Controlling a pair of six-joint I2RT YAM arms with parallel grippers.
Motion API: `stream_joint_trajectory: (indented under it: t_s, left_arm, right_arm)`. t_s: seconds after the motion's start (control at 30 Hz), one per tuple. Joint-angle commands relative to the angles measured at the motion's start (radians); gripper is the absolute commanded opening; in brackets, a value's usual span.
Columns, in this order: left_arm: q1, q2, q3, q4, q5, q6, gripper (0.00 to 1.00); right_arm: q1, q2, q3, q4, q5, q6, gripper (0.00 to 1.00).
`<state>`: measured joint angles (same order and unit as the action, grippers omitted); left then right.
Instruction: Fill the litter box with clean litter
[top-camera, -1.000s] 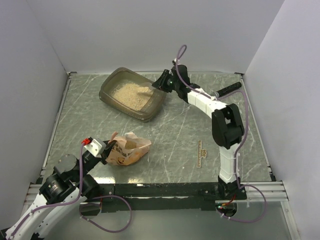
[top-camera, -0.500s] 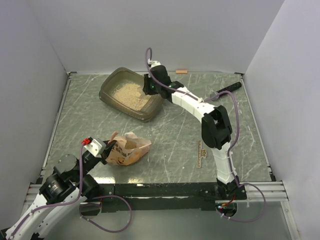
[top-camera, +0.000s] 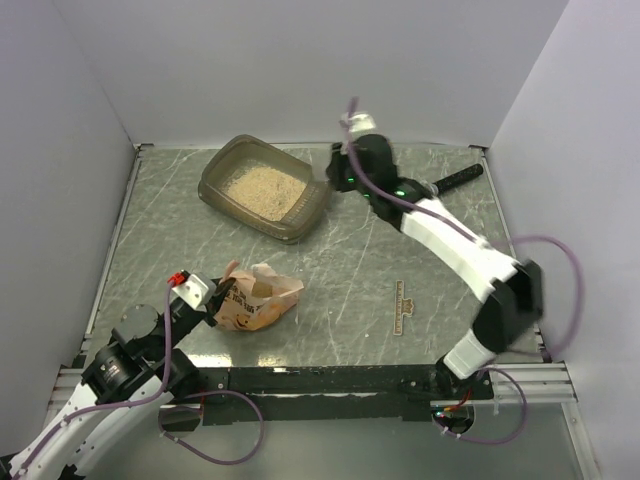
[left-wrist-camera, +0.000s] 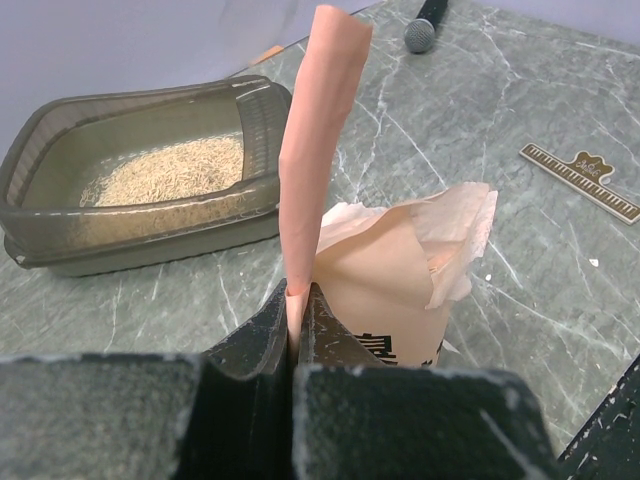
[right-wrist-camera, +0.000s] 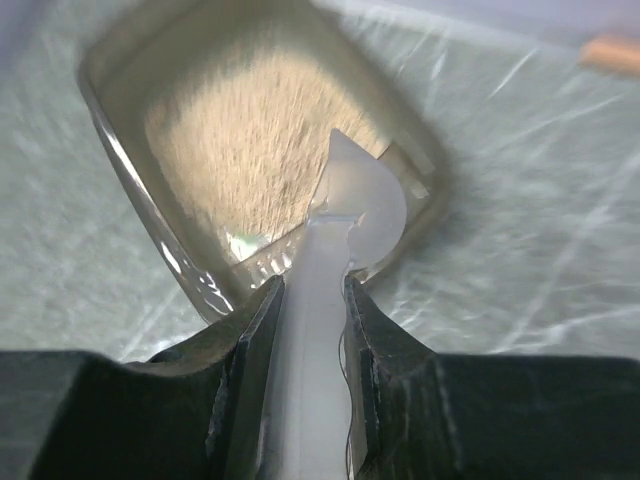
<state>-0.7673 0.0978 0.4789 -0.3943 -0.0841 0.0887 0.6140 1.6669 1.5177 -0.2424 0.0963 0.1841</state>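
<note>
nearest, the left fingers (left-wrist-camera: 258, 338) stayed clenched on a flap of the pouch (left-wrist-camera: 385, 300), which lay on the surface (top-camera: 350, 270) well apart from the box (left-wrist-camera: 150, 230). a ruler (top-camera: 407, 307) lay to the right, out of the way. farther off, litter (top-camera: 262, 190) covered much of the box floor. the right fingers (right-wrist-camera: 245, 370), grasping a pale scoop (right-wrist-camera: 355, 215), had swung off the litter to the box's right corner, so spreading looked paused or done. a black stick (top-camera: 458, 180) lay beyond, clear of the pouch-to-box path.
</note>
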Motion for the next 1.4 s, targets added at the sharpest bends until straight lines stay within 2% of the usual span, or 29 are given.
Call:
stream_joint_trajectory:
  t_s: [0.0,0.2,0.3,0.5,0.77,0.97,1.13,1.27,1.37]
  left_arm:
    - [-0.003,0.005,0.036,0.133,0.001,-0.017,0.01]
    - [-0.003,0.008,0.036,0.140,-0.009,-0.012,0.01]
    - [-0.003,0.008,0.035,0.140,-0.003,-0.014,0.01]
    - [-0.001,0.005,0.032,0.138,0.000,-0.020,0.01]
    - [-0.003,-0.010,0.026,0.140,0.000,-0.015,0.01]
    - [-0.003,-0.024,0.027,0.130,0.000,-0.023,0.01]
    - [-0.003,-0.030,0.030,0.126,0.001,-0.026,0.01]
    - [-0.003,-0.044,0.032,0.120,0.006,-0.030,0.01]
    - [-0.003,-0.055,0.030,0.118,0.009,-0.032,0.01]
  right_arm:
    - [-0.048,-0.237,-0.120,0.121,0.086,-0.012,0.00]
    - [-0.157,-0.338,-0.289,0.121,0.126,-0.005,0.00]
    - [-0.207,-0.305,-0.318,0.118,0.132,0.015,0.00]
    - [-0.307,-0.165,-0.301,0.107,0.037,0.103,0.00]
    - [-0.359,-0.056,-0.333,0.126,-0.073,0.192,0.00]
    - [-0.370,-0.021,-0.353,0.132,-0.118,0.213,0.19]
    - [-0.370,0.005,-0.350,0.098,-0.113,0.213,0.20]
    - [-0.370,0.036,-0.330,0.048,-0.107,0.221,0.36]
    - [-0.370,0.074,-0.315,0.006,-0.115,0.229,0.43]
